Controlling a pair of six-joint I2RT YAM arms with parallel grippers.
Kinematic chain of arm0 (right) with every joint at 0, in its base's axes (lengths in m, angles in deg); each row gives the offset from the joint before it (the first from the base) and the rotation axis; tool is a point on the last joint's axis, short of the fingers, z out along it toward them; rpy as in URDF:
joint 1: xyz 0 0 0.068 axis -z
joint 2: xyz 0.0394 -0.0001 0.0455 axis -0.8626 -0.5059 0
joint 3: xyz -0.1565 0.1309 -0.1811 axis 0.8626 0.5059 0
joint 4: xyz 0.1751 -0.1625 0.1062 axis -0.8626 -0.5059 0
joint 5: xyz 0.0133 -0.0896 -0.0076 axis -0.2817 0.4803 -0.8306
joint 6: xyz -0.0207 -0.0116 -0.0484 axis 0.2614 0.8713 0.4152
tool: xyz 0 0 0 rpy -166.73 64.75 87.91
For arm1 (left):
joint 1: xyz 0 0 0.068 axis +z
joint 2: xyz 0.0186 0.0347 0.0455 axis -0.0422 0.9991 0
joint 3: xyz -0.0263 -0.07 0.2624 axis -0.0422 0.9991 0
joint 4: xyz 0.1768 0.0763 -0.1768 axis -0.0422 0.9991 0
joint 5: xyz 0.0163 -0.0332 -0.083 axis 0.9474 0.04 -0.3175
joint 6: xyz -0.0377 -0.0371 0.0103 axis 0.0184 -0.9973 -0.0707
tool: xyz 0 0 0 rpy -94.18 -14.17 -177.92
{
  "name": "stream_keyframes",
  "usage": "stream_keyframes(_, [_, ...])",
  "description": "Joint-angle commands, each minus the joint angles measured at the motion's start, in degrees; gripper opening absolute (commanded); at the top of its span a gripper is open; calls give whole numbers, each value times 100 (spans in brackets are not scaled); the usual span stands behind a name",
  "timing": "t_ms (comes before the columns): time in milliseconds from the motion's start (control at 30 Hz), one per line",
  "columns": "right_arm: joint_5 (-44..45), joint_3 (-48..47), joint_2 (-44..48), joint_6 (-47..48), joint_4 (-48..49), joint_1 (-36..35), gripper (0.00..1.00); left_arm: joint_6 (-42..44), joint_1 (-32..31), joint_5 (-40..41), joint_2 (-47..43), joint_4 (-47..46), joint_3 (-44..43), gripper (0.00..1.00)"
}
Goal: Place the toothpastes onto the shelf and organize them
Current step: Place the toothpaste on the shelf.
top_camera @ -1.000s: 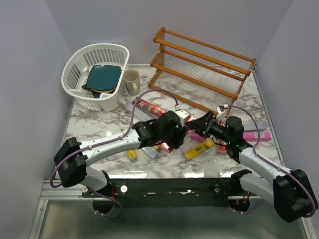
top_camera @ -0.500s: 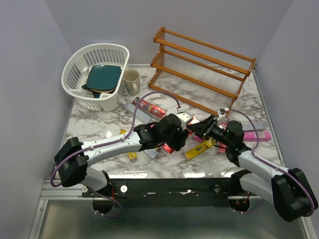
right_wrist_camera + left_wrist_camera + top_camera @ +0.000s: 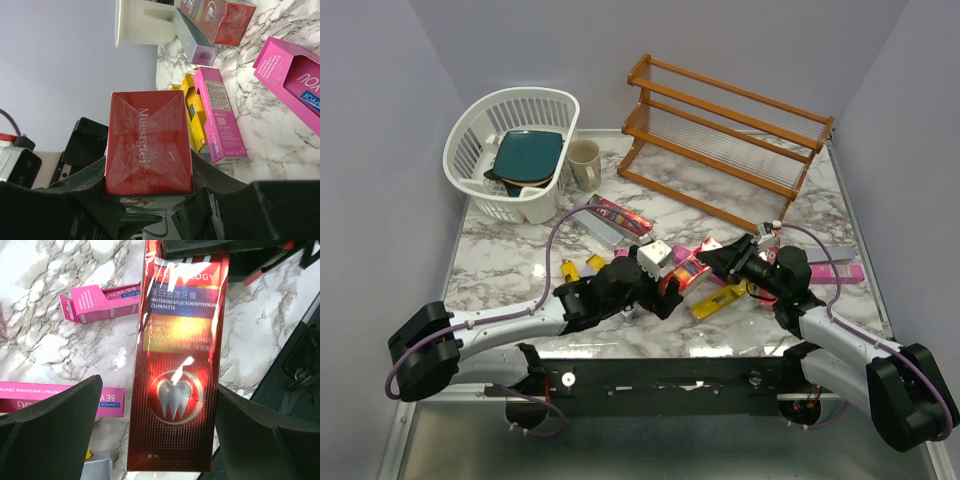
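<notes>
A red toothpaste carton [image 3: 177, 365] with a tooth picture hangs above the marble, its far end clamped in my right gripper [image 3: 150, 172], which is shut on it [image 3: 149, 145]. My left gripper [image 3: 157, 390] stands open around the carton's near end, with a gap on each side. From above, the carton [image 3: 688, 268] spans between the left gripper [image 3: 663, 270] and the right gripper [image 3: 717, 257]. More toothpastes lie loose: red [image 3: 620, 215], yellow [image 3: 720, 298], pink [image 3: 840, 272] and pink [image 3: 100, 302]. The wooden shelf [image 3: 720, 130] stands at the back with bare rails.
A white basket [image 3: 510, 150] holding a teal plate sits back left, with a beige mug [image 3: 584, 163] beside it. Pink and yellow cartons [image 3: 215, 115] crowd the table under the grippers. Walls close in on both sides.
My left gripper has opened off the red carton and the left arm has pulled back toward the near left. The right gripper has shut on the carton's other end.
</notes>
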Motion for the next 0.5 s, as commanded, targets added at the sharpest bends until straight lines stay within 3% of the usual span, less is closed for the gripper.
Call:
stream_keyframes(0, [-31,-106,96,-274,75,-5,41,372,-25,334,-700,-1501,810,99])
stream_keyframes(267, [-111,-142,8,-344,198,-5,41,733,-16,131,-1421,-3530,2296,99])
stream_keyframes(467, [-128,-150,-88,-440,312,-5,41,698,-25,105,-1115,-3927,2385,99])
